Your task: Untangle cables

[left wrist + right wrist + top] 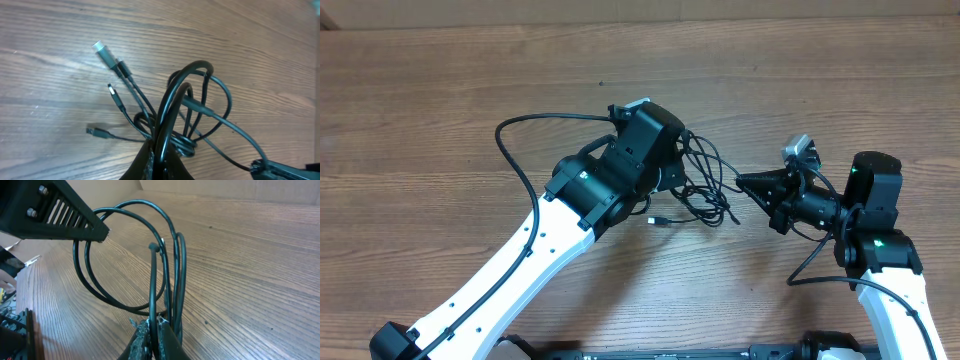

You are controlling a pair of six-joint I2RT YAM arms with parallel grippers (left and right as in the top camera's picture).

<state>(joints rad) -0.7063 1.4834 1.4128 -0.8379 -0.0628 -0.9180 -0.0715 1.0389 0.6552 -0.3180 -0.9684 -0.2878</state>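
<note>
We find the cables [705, 193] bunched in the air over the surface's middle, between the two arms. The left arm [590, 190] reaches in from the near left, its wrist above the bunch's left part. The right arm [875, 190] comes from the near right, with the right jaws at the bunch's right edge. One plug [659, 220] hangs in the air just on the robot's side of the bunch. From the left wrist we see loops rising out of the left jaws, and four plug ends [102, 50] spread in the air to their left.
</note>
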